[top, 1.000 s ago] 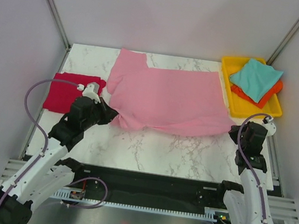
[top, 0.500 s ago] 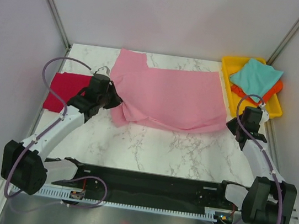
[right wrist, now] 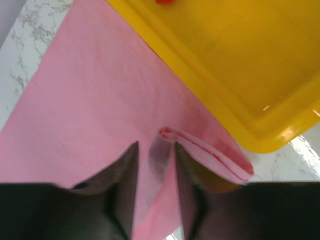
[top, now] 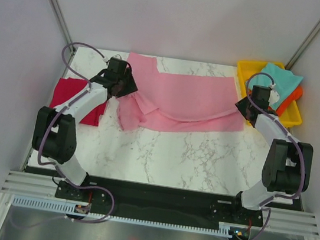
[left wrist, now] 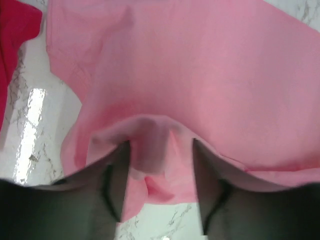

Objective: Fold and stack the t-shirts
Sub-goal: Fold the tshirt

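Marbled white table (top: 202,156), lilac walls (top: 192,17); 4 cloth t-shirts: 1 light pink shirt (top: 186,100) mid-table, 1 crimson shirt (top: 68,95) left, 1 teal shirt (top: 281,83) on 1 orange shirt (top: 295,96) in 1 yellow plastic tray (top: 247,69); left gripper (left wrist: 160,145), right gripper (right wrist: 156,145): both parted astride pink edges.

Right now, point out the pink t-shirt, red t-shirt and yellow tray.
pink t-shirt (top: 193,98) top external view, middle of its body
red t-shirt (top: 65,97) top external view, its uncovered left part
yellow tray (right wrist: 225,60) right wrist view, its bare floor

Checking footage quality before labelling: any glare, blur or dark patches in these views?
Left wrist: glare streak on the marble table, claw fingers dark and soft. Right wrist: small highlights on the yellow tray, fingers blurred. Top view: evenly lit, sharp.
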{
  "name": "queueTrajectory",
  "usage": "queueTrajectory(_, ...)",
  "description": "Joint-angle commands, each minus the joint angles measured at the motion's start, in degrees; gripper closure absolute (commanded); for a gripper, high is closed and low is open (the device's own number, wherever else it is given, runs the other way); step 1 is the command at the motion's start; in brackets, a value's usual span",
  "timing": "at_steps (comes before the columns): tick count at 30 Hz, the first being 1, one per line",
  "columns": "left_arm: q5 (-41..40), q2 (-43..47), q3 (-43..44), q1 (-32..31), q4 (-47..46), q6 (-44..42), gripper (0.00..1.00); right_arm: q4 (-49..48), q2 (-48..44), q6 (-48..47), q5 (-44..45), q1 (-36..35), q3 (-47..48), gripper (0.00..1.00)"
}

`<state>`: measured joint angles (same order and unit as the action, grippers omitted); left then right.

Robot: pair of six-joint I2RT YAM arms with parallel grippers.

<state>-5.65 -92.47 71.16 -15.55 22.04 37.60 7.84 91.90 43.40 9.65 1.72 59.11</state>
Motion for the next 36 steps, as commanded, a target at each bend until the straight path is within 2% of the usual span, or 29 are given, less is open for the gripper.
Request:
queueTrajectory(1, 2.56, -3.68, 5.74, 1.93, -2.61, 1.33, 0.3, -2.21, 3.63, 1.78, 2.22, 0.13, 3.81, 0.45)
queueTrajectory(2, 4.05, -3.86, 6.01, 2.1, -2.97, 1.33, 0.18, -2.91, 3.81, 1.87, 2.04, 0.04, 3.47, 0.41)
queueTrajectory(3, 4.15, -3.69, 6.1, 2.02, -3.32, 1.42, 0.14, -4.48, 3.64, 1.87, 1.95, -0.04, 3.03, 0.39)
queueTrajectory(4, 4.33, -2.64, 5.32, 1.84, -4.37, 1.59, 0.13, -5.19, 3.12, 2.04, 2.56, -0.13, 2.42, 0.38)
queueTrajectory(7, 4.51, -0.09, 1.55, 1.4, -5.87, 1.95, 0.12, -7.04, 0.04, 2.22, 3.44, -0.48, -0.74, 0.26)
queueTrajectory(10, 4.07, 4.56, -5.37, 0.96, -7.88, 3.08, 0.12, -7.13, -4.35, 1.87, 3.97, -0.92, -4.17, 0.26)
queueTrajectory(13, 5.47, 10.36, -12.24, 0.87, -11.41, 4.93, 0.13, -7.4, -10.14, 2.04, 5.11, -2.32, -9.88, 0.31)
queueTrajectory(14, 5.47, 11.59, -13.31, 0.0, -11.32, 5.2, 0.16, -7.48, -12.94, 2.39, 5.12, -3.38, -13.29, 0.32)
queueTrajectory(18, 1.61, 20.19, -22.17, -3.52, -11.23, 7.83, 0.18, -11.17, -18.32, 4.5, 5.12, -3.74, -21.39, 0.36)
queueTrajectory(20, 1.61, 23.02, -25.44, -3.96, -12.46, 8.98, 0.16, -12.49, -19.56, 5.99, 5.03, -3.74, -24.2, 0.34)
queueTrajectory(23, 0.12, 27.24, -30.36, -3.96, -14.74, 7.84, 0.11, -16.96, -18.69, 7.75, 5.55, -3.74, -26.85, 0.29)
queueTrajectory(26, -0.42, 28.39, -31.43, -3.52, -14.48, 7.57, 0.01, -18.64, -15.1, 8.63, 6.08, -3.65, -26.51, 0.29)
queueTrajectory(31, 0.38, 27.78, -32.13, -3.43, -15.71, 8.19, 0.01, -22.6, -8.15, 10.48, 6.52, -3.74, -25.28, 0.31)
queueTrajectory(34, -1.2, 26.81, -32.39, -3.52, -15.71, 8.45, 0.03, -20.41, -2.79, 11.88, 8.62, -3.74, -21.95, 0.4)
queueTrajectory(36, -2.25, 25.76, -32.57, -3.52, -14.93, 8.97, 0.05, -16.99, -1.64, 13.2, 12.31, -3.83, -21.23, 0.52)
